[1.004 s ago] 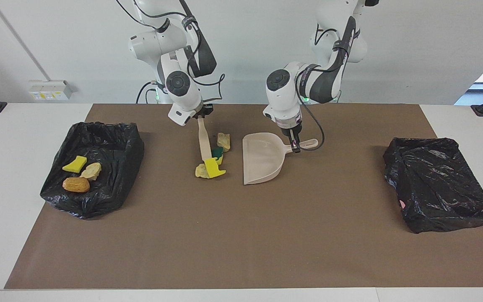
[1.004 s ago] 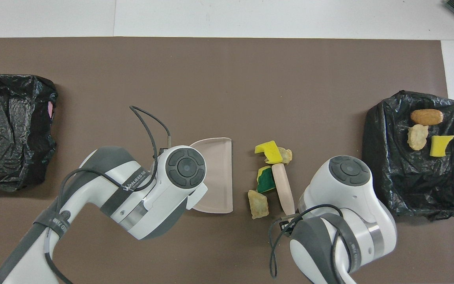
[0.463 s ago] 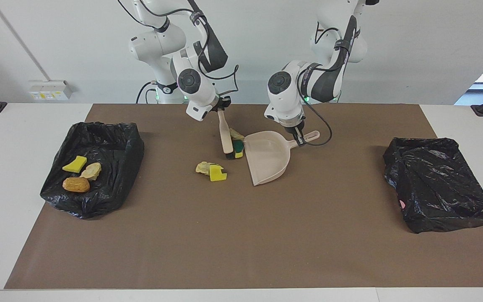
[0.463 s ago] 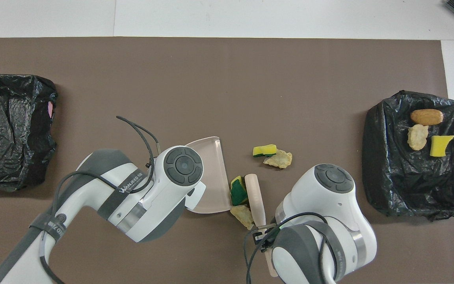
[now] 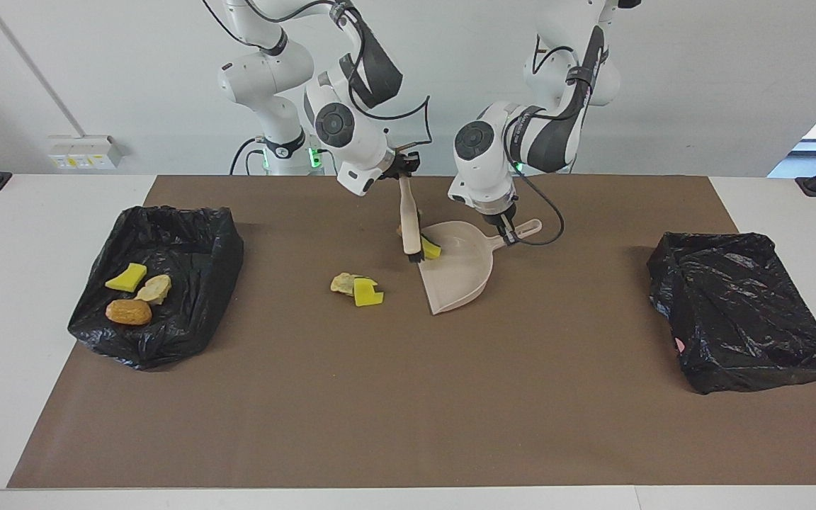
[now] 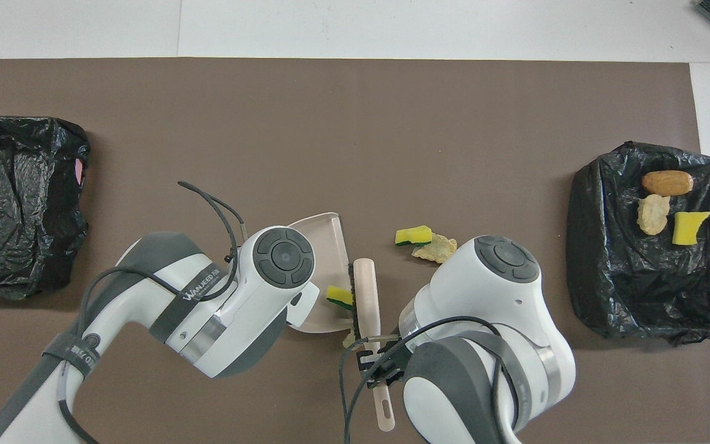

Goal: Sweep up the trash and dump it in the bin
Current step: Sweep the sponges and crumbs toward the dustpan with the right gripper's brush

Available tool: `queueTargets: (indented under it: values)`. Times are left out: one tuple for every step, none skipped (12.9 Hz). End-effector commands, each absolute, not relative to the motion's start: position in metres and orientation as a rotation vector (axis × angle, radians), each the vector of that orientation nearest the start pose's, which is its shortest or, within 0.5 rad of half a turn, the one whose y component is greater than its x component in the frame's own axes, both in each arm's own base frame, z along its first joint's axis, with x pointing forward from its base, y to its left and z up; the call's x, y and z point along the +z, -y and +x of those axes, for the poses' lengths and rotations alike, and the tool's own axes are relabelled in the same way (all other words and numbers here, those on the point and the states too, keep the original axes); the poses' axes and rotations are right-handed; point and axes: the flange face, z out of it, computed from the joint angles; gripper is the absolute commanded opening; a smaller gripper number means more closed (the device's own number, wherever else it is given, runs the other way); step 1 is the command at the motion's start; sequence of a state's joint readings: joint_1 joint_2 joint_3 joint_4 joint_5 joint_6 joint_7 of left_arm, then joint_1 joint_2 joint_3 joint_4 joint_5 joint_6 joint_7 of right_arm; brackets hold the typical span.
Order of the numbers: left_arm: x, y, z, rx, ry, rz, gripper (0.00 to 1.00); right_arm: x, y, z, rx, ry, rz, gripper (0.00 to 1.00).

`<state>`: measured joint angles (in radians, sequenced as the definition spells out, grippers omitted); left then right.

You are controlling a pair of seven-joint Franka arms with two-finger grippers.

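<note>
Trash (image 5: pixel 355 289) partly binned: three scraps sitting in right-end bin (image 5: pixel 167 219), sponge piece (image 5: pixel 431 248) entering dustpan (image 5: pixel 461 273); three lying on mat. Right gripper (image 5: pixel 402 172) clamping brush (image 5: pixel 409 225), left gripper (image 5: pixel 506 236) clamping dustpan handle.

- A dark strap on the left arm (image 6: pixel 198 290), seen from overhead, carries white lettering that appears to read "WANJEED", followed by smaller characters too fine to make out.
- A second dark strap lower on the same arm bears white characters that cannot be read.
- No other text is legible.
</note>
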<state>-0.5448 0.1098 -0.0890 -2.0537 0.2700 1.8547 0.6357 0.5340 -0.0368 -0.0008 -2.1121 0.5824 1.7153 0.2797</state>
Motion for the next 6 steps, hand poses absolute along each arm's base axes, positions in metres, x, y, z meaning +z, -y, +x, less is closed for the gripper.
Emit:
queueTargets:
  values:
    - [0.369, 0.287, 0.437, 0.463, -1.816, -2.227, 0.00, 0.474, -0.258, 0.442, 0.802, 0.063, -2.687, 0.00]
    - [0.368, 0.287, 0.437, 0.463, -1.816, -2.227, 0.00, 0.488, -0.247, 0.449, 0.820, 0.088, -2.730, 0.00]
    - [0.368, 0.285, 0.439, 0.464, -1.810, -2.235, 0.00, 0.495, -0.237, 0.452, 0.827, 0.107, -2.774, 0.00]
    - [0.368, 0.281, 0.441, 0.465, -1.800, -2.242, 0.00, 0.490, -0.227, 0.453, 0.830, 0.124, -2.831, 0.00]
    - [0.367, 0.281, 0.442, 0.468, -1.799, -2.245, 0.00, 0.486, -0.218, 0.455, 0.805, 0.168, -2.893, 0.00]
    - [0.368, 0.281, 0.441, 0.465, -1.798, -2.243, 0.00, 0.481, -0.199, 0.463, 0.785, 0.190, -2.944, 0.00]
